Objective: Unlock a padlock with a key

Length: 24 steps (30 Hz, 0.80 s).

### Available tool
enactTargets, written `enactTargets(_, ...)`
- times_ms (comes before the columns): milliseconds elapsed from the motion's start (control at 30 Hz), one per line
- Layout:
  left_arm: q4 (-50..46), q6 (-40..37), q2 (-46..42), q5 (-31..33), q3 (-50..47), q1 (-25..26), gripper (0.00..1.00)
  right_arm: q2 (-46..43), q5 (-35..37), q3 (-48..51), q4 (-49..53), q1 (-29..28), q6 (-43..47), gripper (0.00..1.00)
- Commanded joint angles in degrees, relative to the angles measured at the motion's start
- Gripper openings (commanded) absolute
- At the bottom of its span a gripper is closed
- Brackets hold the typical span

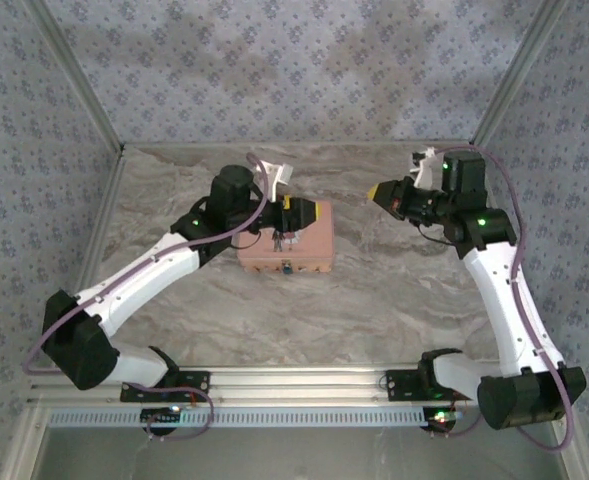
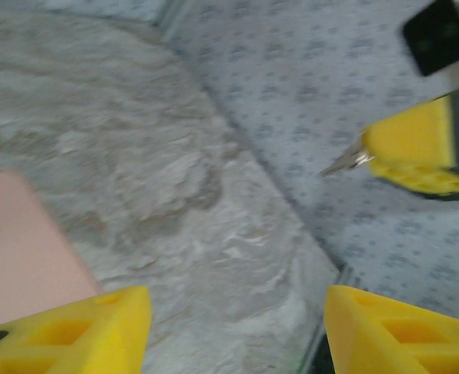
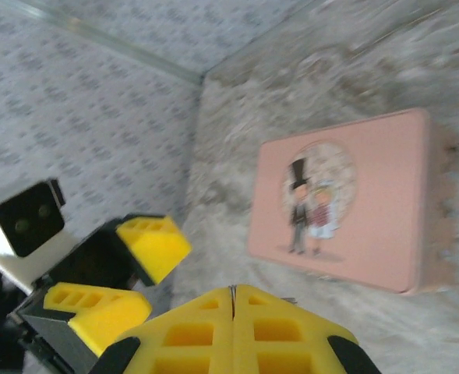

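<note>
One tiny dark padlock [image 1: 287, 266], barely discernible at the near edge of the pink tin [image 1: 309, 250], looks rigid, light and apt to swing, so is best steadied by its body, with the left gripper [image 1: 299, 213] spread over the tin, the right gripper [image 3: 233, 300] pinching the key [image 2: 344, 161] well aside, and the keyhole impossible to make out.

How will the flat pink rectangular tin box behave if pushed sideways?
The flat pink rectangular tin box lies low and broad, so it probably slides rather than tips. The smooth marble-patterned tabletop suggests little grip. As a hollow tin, it is likely light.
</note>
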State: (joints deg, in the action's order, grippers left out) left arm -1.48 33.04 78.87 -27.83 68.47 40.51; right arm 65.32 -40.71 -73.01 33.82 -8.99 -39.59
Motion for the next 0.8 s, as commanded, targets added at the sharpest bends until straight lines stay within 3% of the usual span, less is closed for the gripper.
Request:
enactTargets(0, 8.61, -0.55, 0.49, -11.96, 2.54, -0.14, 0.65, 0.71, -7.09, -2.54, -2.29, -2.20, -3.73, 0.00)
enactTargets(133, 12.58, 0.00, 1.36, -17.17, 3.43, -0.13, 0.80, 1.13, -9.85, -3.06, -4.47, -4.70, -5.80, 0.00)
enactTargets(333, 14.43, 0.19, 2.70, -21.56, 4.63, 0.69, 0.80, 0.79, -12.26, -3.54, -6.98, -5.52, -8.03, 0.00)
enactTargets(400, 14.70, 0.19, 3.15, -22.59, 5.11, 1.40, 0.75, 0.95, -12.73, -3.61, -7.23, -5.74, -8.28, 0.00)
enactTargets(500, 14.02, -0.48, 3.64, -22.71, 5.88, 1.94, 0.69, 1.04, -13.24, -3.32, -8.26, -6.17, -9.10, 0.00)
enactTargets(700, 13.12, -1.30, 3.83, -22.18, 6.92, 1.94, 0.67, 1.04, -14.00, -2.75, -9.69, -6.55, -10.24, 0.00)
enactTargets(767, 11.59, -2.39, 3.85, -21.02, 7.30, 1.94, 0.71, 1.04, -14.38, -2.57, -10.51, -6.72, -10.84, 0.00)
